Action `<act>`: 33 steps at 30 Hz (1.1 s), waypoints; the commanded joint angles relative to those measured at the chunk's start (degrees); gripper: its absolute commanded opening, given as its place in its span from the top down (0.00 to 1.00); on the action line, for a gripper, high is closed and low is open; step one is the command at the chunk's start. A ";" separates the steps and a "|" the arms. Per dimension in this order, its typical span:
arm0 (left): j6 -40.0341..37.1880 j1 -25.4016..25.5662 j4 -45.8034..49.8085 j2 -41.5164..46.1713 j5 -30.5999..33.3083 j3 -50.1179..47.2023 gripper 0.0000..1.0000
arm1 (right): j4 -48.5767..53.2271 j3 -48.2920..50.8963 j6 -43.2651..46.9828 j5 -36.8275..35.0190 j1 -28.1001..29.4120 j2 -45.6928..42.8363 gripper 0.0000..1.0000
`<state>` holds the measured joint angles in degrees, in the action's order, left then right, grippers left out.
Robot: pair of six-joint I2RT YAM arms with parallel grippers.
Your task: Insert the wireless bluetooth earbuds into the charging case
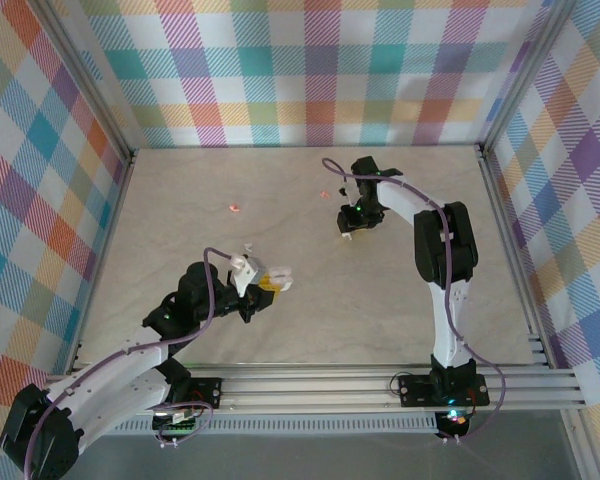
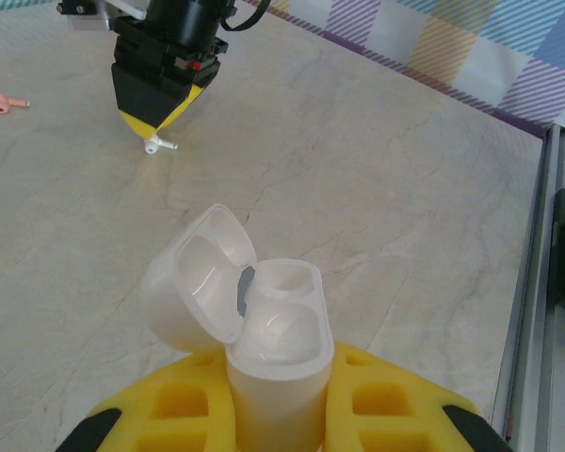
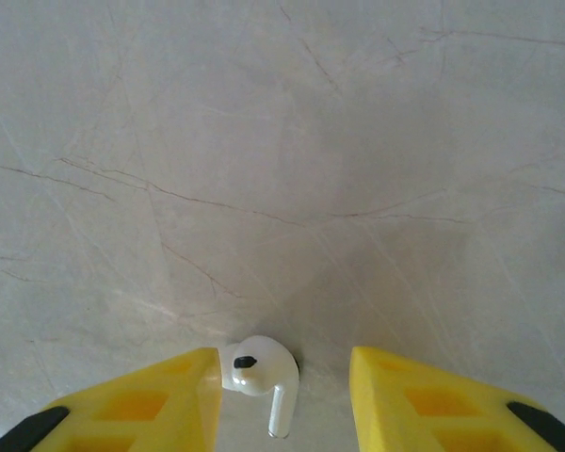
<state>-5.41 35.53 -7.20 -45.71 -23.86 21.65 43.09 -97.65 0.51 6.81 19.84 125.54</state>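
While the small white plastic earbud (image 3: 257,369) lies on the pale marble-patterned tabletop (image 1: 430,300), it is straddled by the yellow-padded right gripper (image 3: 282,365), whose jaws are held apart and are not clamped on it. In the right wrist view the earbud is seen hard against the pad at nine o'clock, and a clear gap is left toward the pad at three o'clock. In the top view this gripper (image 1: 348,228) is found at about one o'clock of the table's middle.

At about seven o'clock of the middle, the rounded white plastic charging case (image 2: 278,348) is clamped upright between the yellow pads of the left gripper (image 2: 278,410). Its hinged lid (image 2: 193,282) is swung back toward ten o'clock, and two hollow sockets are exposed.

A first salmon-pink earbud (image 1: 234,208) is seen at eleven o'clock of the case, well apart from it. A second salmon-pink earbud (image 1: 323,192) is seen near the right gripper, at about eleven o'clock of it.
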 commanded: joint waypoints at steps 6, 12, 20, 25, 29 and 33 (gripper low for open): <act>0.19 0.42 -0.10 0.40 0.21 2.46 1.00 | -0.73 2.70 -0.50 1.79 0.11 -3.96 0.62; -0.22 0.42 1.27 1.32 0.04 2.72 1.00 | -0.24 3.16 0.82 0.44 0.12 -6.27 0.61; 1.66 0.42 -1.34 0.74 0.45 1.89 1.00 | 0.68 2.05 7.43 3.11 0.55 -5.48 0.59; 4.34 0.42 -6.51 -1.97 1.01 2.56 1.00 | 2.20 0.61 9.14 3.48 0.83 -4.00 0.58; 5.43 0.42 -8.60 -4.00 1.26 3.27 1.00 | 3.18 -2.62 10.25 3.53 1.46 -2.04 0.63; 4.52 0.37 -5.67 -3.99 1.40 4.01 1.00 | 3.84 -5.82 11.48 0.48 2.64 0.64 0.60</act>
<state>-1.04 35.53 -11.94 -50.11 -22.81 23.00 44.95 -100.75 9.74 8.54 21.39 123.74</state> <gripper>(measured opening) 0.175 0.397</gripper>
